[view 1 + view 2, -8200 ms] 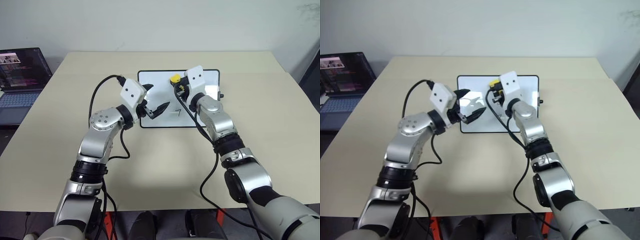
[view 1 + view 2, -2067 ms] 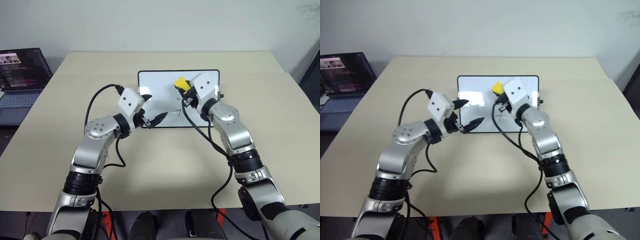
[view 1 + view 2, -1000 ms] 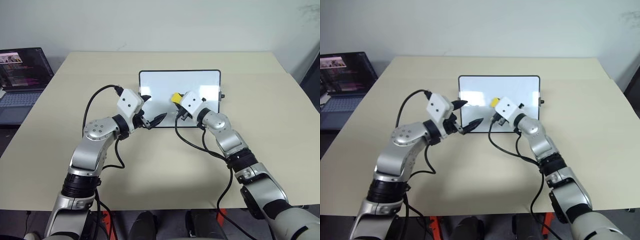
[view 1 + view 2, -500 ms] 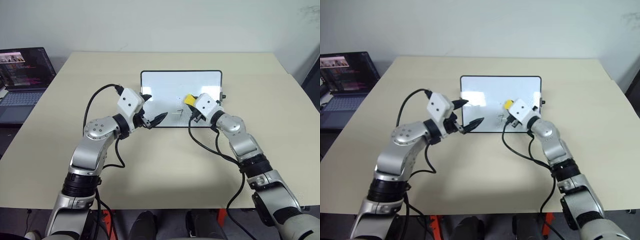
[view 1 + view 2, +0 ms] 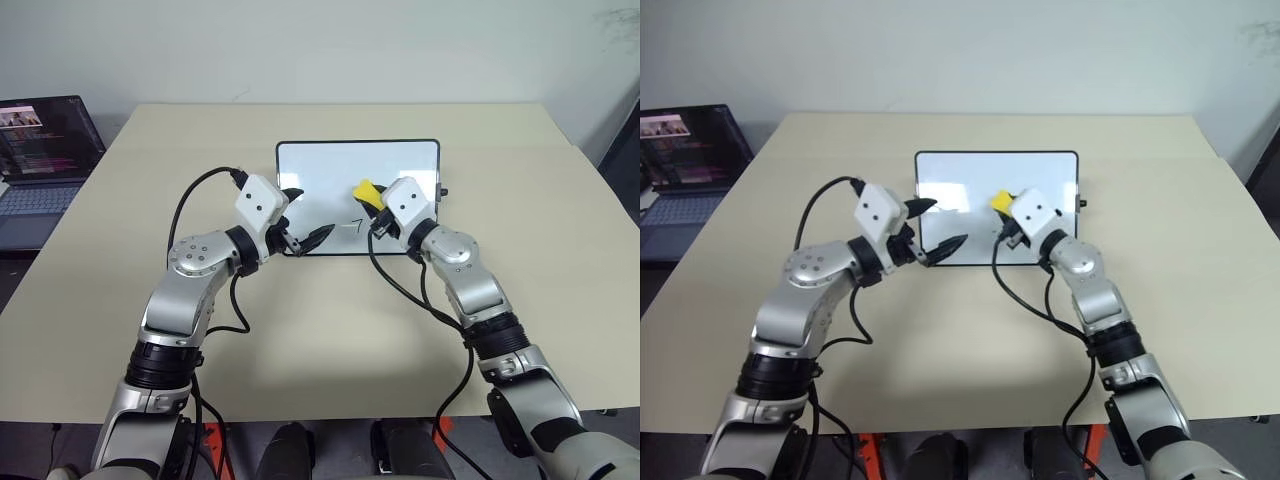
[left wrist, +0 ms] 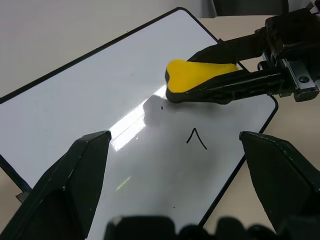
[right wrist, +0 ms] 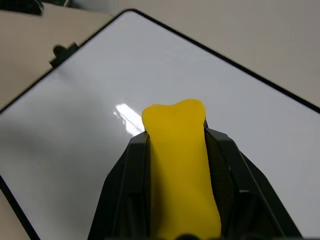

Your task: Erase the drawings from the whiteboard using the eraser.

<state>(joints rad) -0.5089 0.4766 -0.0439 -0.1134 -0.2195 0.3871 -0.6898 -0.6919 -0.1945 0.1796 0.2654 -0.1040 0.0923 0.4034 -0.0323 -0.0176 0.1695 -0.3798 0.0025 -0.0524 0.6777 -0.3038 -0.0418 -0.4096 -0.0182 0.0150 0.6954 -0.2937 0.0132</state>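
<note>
Meanwhile, at the table's far left, a laptop [image 5: 40,150] sits open, well apart from the work. The left gripper [image 5: 303,222] hovers with its two black fingers spread and empty at the near-left corner of the whiteboard [image 5: 330,170], unmoved over the last second. On the board's lower middle one of the drawings [image 5: 351,225], a thin mark like a "7", remains; the left wrist view also shows a tiny dot or two beside the eraser [image 6: 197,76], and the board's upper area looks clean.

To the right of that mark, the right gripper [image 5: 374,204] is clamped on the yellow eraser [image 5: 366,191], which juts out between its fingers above the board's right half. A second ago the eraser was further left, near the board's lower middle; half a second ago it had swung right, and now it sits slightly left of and above that spot, so the sweep is going back and forth across the board. Judging by the surviving "7", the job looks mostly done, with one more pass over that mark likely needed. Whether the eraser's dark underside touches the surface right now cannot be told.
</note>
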